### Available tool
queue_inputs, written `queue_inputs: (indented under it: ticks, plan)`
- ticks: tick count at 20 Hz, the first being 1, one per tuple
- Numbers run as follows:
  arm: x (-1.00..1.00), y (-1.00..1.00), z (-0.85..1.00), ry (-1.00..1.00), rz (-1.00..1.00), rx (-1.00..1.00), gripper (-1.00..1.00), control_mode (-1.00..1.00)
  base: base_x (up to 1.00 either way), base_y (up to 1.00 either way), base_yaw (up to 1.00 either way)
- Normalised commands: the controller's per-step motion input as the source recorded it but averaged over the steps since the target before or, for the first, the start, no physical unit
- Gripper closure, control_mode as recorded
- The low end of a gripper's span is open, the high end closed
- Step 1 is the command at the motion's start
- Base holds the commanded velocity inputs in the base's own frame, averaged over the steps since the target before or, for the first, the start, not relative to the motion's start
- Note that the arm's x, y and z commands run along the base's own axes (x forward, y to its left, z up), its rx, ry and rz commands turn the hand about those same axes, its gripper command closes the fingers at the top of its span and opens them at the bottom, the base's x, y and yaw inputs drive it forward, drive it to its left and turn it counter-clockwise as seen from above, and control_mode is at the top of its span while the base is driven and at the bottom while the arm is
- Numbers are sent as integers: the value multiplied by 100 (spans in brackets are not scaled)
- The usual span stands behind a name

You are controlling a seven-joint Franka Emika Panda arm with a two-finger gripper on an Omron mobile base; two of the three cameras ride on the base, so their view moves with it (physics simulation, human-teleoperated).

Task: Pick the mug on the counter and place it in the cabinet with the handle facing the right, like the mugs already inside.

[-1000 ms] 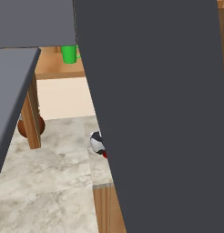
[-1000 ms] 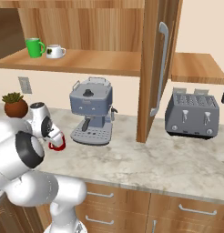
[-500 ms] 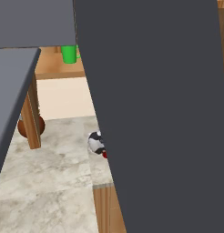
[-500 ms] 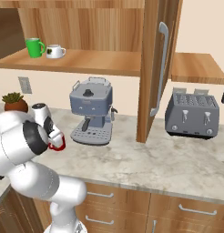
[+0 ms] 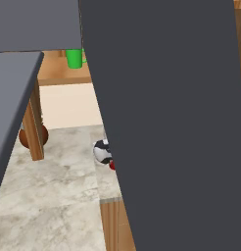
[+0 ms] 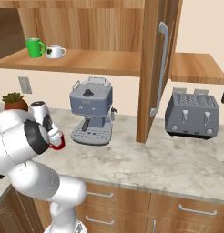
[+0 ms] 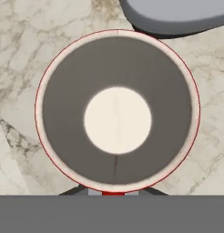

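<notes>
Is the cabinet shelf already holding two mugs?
Yes: in the right base view a green mug and a white mug stand side by side on the wooden cabinet shelf.

Red mugs: one, the mug (image 7: 117, 111), seen from above with a pale inside.
Cups on the cabinet shelf: two, a green cup (image 6: 35, 47) and a white cup (image 6: 55, 51).
Coffee machines: one (image 6: 92, 111).
Toasters: one (image 6: 192, 113).
Potted plants: one (image 6: 14, 101).
Wall outlets: one (image 6: 25, 84).
Open cabinet doors: two (image 6: 157, 68).
</notes>
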Motion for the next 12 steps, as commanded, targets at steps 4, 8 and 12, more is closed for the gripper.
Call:
queue_inputs:
  ticks: [4,8,12]
  plan:
    - [-27,-1,14,-3,0,0,100,-100,0,0,0]
    - [-39,-6,41,-5,3,0,100,-100,0,0,0]
    - [-43,-22,57,-4,13,0,100,-100,0,0,0]
